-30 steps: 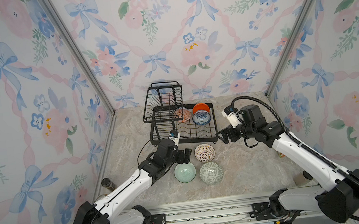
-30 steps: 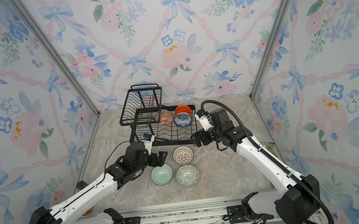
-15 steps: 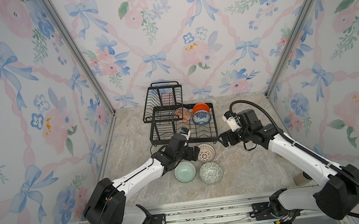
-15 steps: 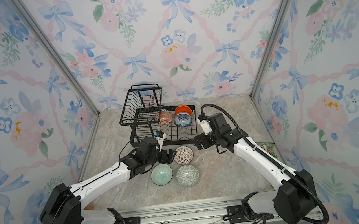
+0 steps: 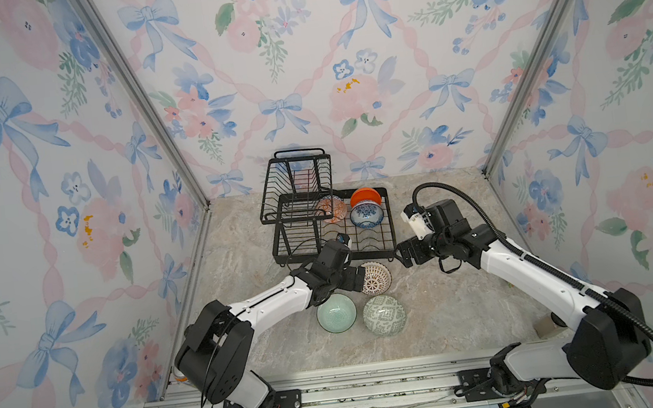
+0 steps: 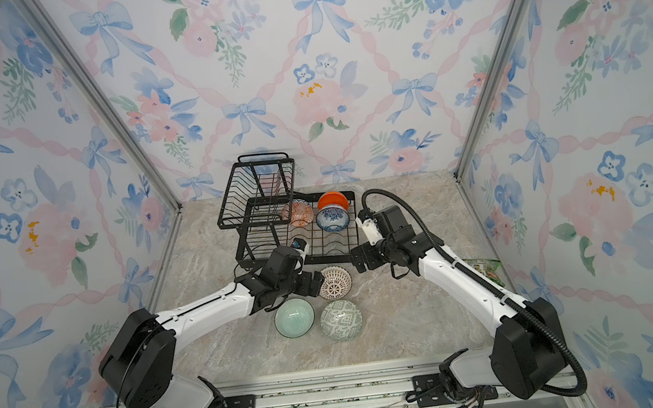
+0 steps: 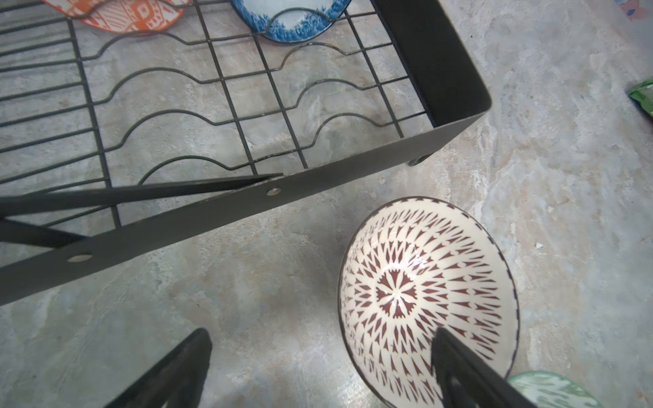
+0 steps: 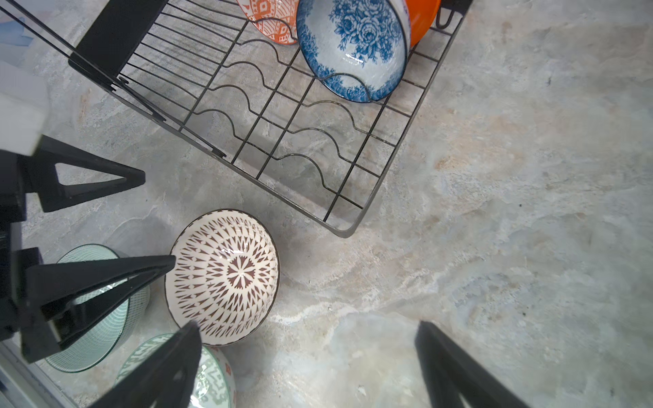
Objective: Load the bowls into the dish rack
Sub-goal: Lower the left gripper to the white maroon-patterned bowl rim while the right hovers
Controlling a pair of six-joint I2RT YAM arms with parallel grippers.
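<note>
The black dish rack (image 5: 376, 256) (image 6: 322, 259) holds three bowls standing at its far right: plain orange (image 5: 365, 197), blue floral (image 5: 366, 215) (image 8: 353, 49) and red-orange patterned (image 5: 331, 209). On the table in front lie the white brown-lattice bowl (image 5: 375, 277) (image 7: 427, 293) (image 8: 222, 275), the mint bowl (image 5: 336, 313) and the grey-green bowl (image 5: 384, 314). My left gripper (image 5: 356, 279) (image 7: 319, 332) is open, with one finger over the lattice bowl's inside and the other beside the bowl. My right gripper (image 5: 403, 252) (image 8: 307, 325) hangs open and empty by the rack's front right corner.
The rack's raised basket tier (image 5: 295, 187) stands at its far left with nothing in it. A green packet (image 6: 485, 268) lies by the right wall. The metal frame rail (image 5: 338, 396) runs along the table's front edge.
My left gripper has moved right along the rack's front to the lattice bowl. The right gripper has dropped slightly and stayed open.
</note>
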